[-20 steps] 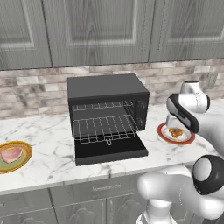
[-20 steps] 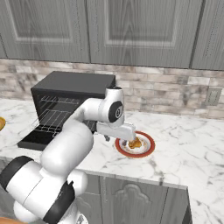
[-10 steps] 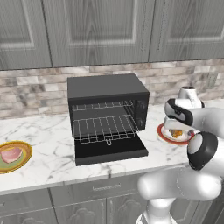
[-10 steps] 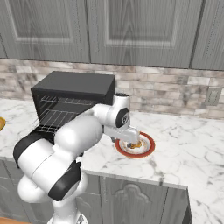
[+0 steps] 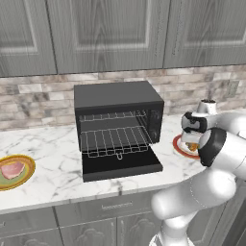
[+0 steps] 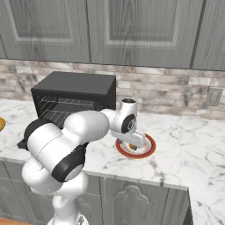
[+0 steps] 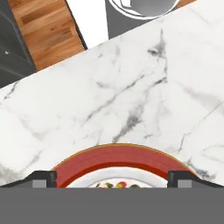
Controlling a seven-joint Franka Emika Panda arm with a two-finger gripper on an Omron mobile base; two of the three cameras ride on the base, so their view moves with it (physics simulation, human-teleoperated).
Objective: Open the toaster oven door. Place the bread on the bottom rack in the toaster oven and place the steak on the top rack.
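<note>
end effector (image 7: pixel 112 177) lower (jaws wide)

The toaster oven (image 5: pixel 117 97) is matte black with pale grey wire racks. The table (image 5: pixel 53 158) is white marble, veined grey. At lower left, a pink steak (image 5: pixel 12 169) lies on a green, gold-rimmed plate (image 5: pixel 26 178).

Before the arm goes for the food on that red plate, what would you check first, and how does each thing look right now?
1. Toaster oven door folded down: ok.
2. Bottom rack and top rack bare and reachable: ok.
3. Jaws of the gripper spread wide, nothing between them: ok.
4. Gripper over the red-rimmed plate: ok.
5. Bread on that plate: cannot tell, the hand covers most of it.
6. Steak waiting on the yellow-rimmed plate left of the oven: ok.
</note>
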